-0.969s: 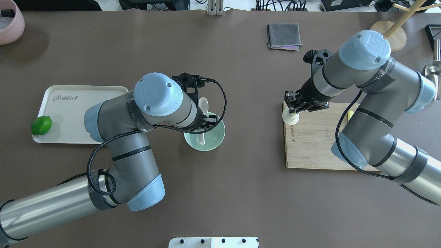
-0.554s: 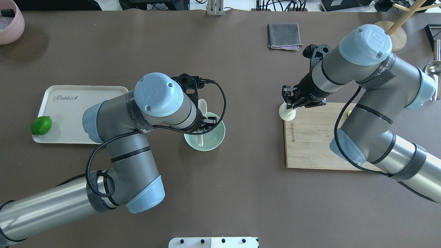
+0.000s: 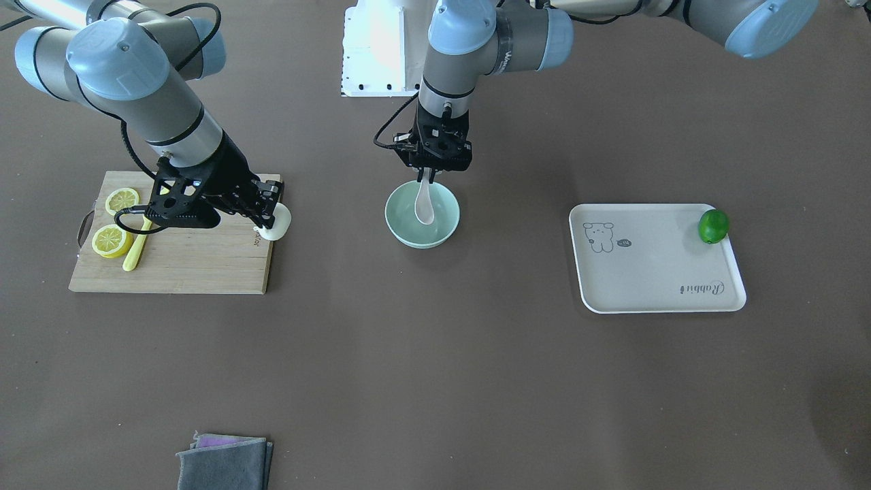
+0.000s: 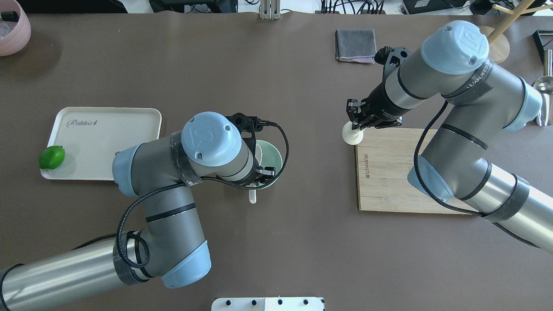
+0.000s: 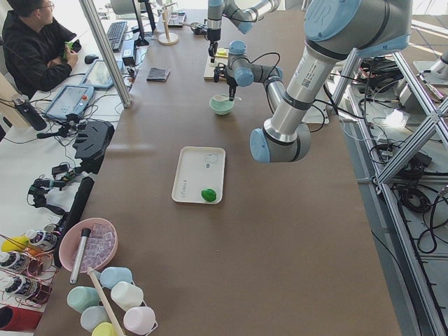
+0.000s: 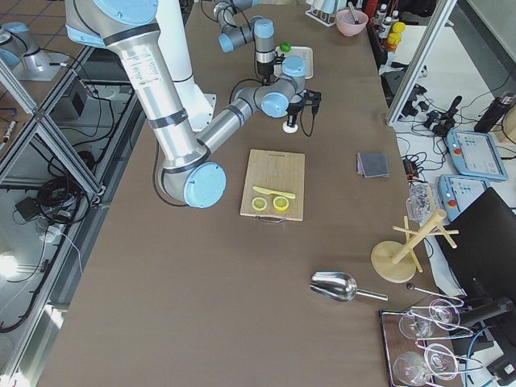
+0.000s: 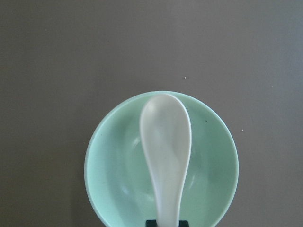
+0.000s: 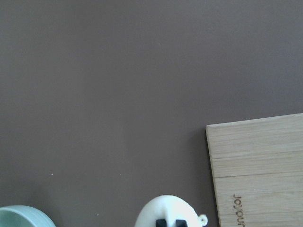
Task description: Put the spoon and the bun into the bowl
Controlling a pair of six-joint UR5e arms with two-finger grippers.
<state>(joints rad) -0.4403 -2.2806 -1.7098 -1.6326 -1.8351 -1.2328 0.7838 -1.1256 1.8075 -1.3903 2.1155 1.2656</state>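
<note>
The mint-green bowl stands mid-table. My left gripper is shut on the handle of the white spoon, whose scoop hangs inside the bowl. The left wrist view shows the spoon over the bowl. In the overhead view my left arm hides most of the bowl. My right gripper is shut on the white bun and holds it just off the far left corner of the cutting board, well right of the bowl. The bun shows low in the right wrist view.
Two lemon halves and a yellow knife lie on the board. A cream tray with a lime sits left of the bowl. A grey cloth, a mug tree and a metal scoop are far right.
My left arm has drawn back toward the robot with the spoon over the bowl. My right gripper has carried the bun leftward off the board's corner.
</note>
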